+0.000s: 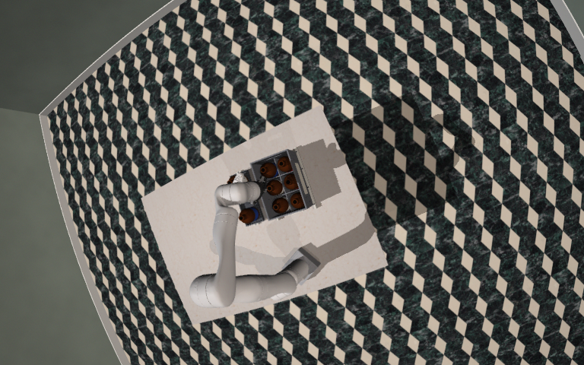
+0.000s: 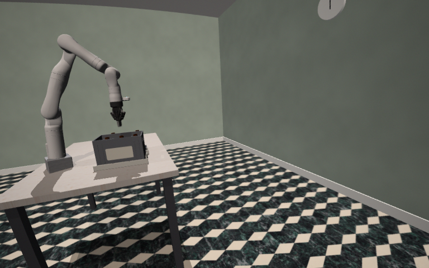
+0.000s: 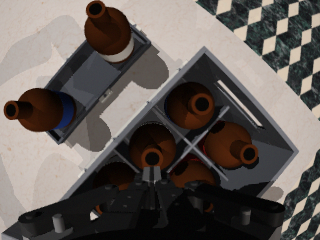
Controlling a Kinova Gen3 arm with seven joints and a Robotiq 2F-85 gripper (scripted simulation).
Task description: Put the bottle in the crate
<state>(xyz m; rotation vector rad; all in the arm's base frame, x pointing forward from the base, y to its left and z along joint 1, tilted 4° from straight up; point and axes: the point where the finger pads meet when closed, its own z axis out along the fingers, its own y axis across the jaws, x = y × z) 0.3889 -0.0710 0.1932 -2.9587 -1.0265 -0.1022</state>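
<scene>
The grey crate [image 1: 308, 176] [image 2: 99, 153] [image 3: 266, 126] stands on the table and holds several upright brown bottles [image 1: 274, 186] [image 3: 190, 103]. Every slot I can see from overhead is filled. The grey tray [image 3: 90, 83] lies beside the crate. It carries a white-labelled bottle [image 3: 107, 30] and a blue-labelled bottle [image 3: 40, 110] [image 1: 246, 215], with a bare gap between them. My gripper [image 2: 119, 123] [image 3: 152, 177] is shut and empty. It hangs clear above the crate, over the neck of one crate bottle [image 3: 152, 150]. In the overhead view the wrist hides the fingers.
The table [image 1: 185, 223] [image 2: 79, 180] [image 3: 40, 14] is pale stone. The arm's base [image 1: 309, 258] [image 2: 58, 163] stands near one table edge. Checkered floor surrounds the table. The crate stands near the table edge on its far side from the tray.
</scene>
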